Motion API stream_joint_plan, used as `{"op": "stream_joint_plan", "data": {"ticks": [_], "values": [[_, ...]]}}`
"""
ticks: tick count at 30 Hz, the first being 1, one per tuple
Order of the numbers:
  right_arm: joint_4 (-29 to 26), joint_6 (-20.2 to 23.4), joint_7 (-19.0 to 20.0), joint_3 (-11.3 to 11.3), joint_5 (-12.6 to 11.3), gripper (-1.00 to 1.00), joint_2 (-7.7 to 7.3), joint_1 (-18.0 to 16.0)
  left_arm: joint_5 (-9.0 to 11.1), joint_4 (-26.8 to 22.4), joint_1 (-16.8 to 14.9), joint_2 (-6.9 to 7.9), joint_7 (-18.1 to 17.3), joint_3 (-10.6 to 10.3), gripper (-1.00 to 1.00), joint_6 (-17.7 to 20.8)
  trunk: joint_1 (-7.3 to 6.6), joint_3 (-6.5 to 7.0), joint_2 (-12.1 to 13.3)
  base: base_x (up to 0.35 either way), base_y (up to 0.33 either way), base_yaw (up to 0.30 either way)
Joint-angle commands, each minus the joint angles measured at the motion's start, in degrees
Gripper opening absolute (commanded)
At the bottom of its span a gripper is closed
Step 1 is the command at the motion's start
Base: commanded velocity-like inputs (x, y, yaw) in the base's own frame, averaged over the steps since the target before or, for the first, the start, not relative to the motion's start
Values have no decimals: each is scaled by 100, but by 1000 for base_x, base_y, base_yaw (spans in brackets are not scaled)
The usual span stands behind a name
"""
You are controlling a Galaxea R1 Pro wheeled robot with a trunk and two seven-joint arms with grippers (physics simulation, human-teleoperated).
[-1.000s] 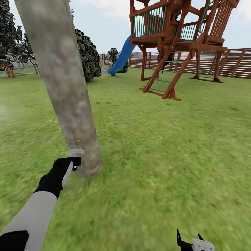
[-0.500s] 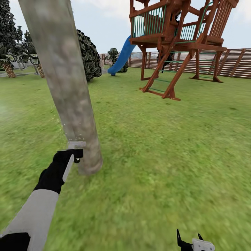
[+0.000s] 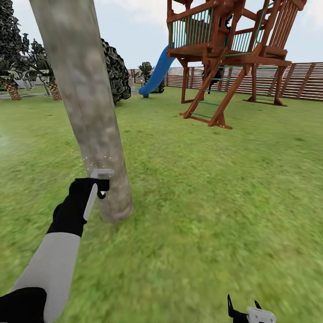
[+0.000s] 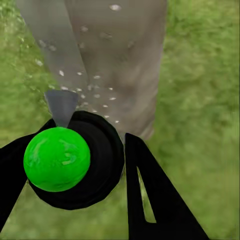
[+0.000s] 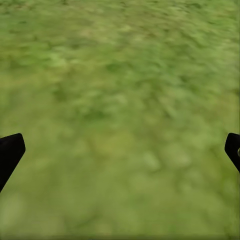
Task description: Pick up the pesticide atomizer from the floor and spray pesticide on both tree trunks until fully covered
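A: Left tool (image 3: 96, 190) up a notch against a second ago, pesticide atomizer (image 3: 99, 176) carried higher along the tree trunk (image 3: 85, 112). Whole head view also slid a little, trunk now sitting further right.

B: Meaning for the job? Probably working coverage upward from the base, strip by strip. Fine whitish specks of pesticide (image 4: 92, 85) hanging between nozzle and bark in the left wrist view.

A: Left tool clamped around the atomizer's black body, green ball (image 4: 56, 158) facing the wrist camera, fingers (image 4: 150, 195) hugging either side.

B: Pointing? Grey nozzle straight at the trunk, just beside the bark, low down near the grass (image 3: 215, 202). Long axis roughly in line with the forearm, running toward the tree.

A: Right tool (image 3: 244, 309) idle at the bottom edge, spread wide, gripping nothing, grass beneath.

B: Plenty of trunk above unsprayed, by the look of it.
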Motion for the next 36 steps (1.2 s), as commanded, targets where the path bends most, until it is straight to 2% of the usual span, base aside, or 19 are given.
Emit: {"op": "stream_joint_plan", "data": {"ticks": [1,3,6,7,9,11,14,16,18,20,21,23,24,26,28,30,31,33,36], "values": [[0,0,0,0,0,100,0,0,23,-14,-4,171,8,15,-100,16,0,0,0,0,0,0],[0,0,0,1,0,100,0,0,70,-21,-6,634,-9,27,-100,32,0,0,0,0,0,0],[0,1,0,0,0,100,0,0,112,-20,-8,598,-208,-131,-100,207,0,0,0,0,0,0],[0,0,0,0,0,100,1,0,109,-28,-21,526,-549,-347,-100,425,0,0,0,0,0,0],[0,0,0,0,0,100,0,0,89,-30,-148,518,-867,-498,-100,540,0,0,0,0,0,0],[0,0,0,0,0,100,2,0,56,-19,-195,586,-937,-512,-100,564,0,0,0,0,0,0],[0,0,0,0,0,100,1,0,56,-24,-236,933,-953,-499,-100,568,0,0,0,0,0,0],[0,0,-1,0,0,100,6,0,71,-117,-348,894,-954,-529,-100,595,0,0,0,0,0,0],[0,0,-1,0,0,100,6,0,52,-287,-422,512,-932,-548,-100,702,0,0,0,0,0,0],[0,0,-1,0,0,100,8,0,33,-354,-471,356,-920,-557,-100,719,0,0,0,0,0,0],[0,0,-4,0,0,100,5,0,28,-391,-527,381,-917,-533,-100,727,0,0,0,0,0,0],[1,0,-2,0,0,100,5,0,43,-447,-572,783,-922,-388,-100,737,0,0,0,0,0,0],[0,0,-1,0,0,100,7,0,55,-459,-575,879,-923,-352,-100,739,0,0,0,0,0,0],[0,0,0,0,0,100,8,0,80,-567,-583,867,-924,-360,-100,745,0,0,0,0,0,0],[0,0,0,0,0,100,8,0,55,-744,-588,445,-924,-396,-100,748,0,0,0,0,0,0],[0,0,0,0,0,100,8,0,30,-774,-594,324,-925,-483,-100,749,0,0,0,0,0,0],[0,0,0,0,0,100,8,0,24,-826,-595,390,-924,-434,-100,749,0,0,0,0,0,0],[0,5,0,0,0,100,9,0,60,-865,-595,833,-929,-143,-100,750,0,0,0,0,0,0],[0,7,0,0,0,100,9,0,53,-835,-536,1057,-928,-41,-100,742,0,0,0,0,0,0]]}}
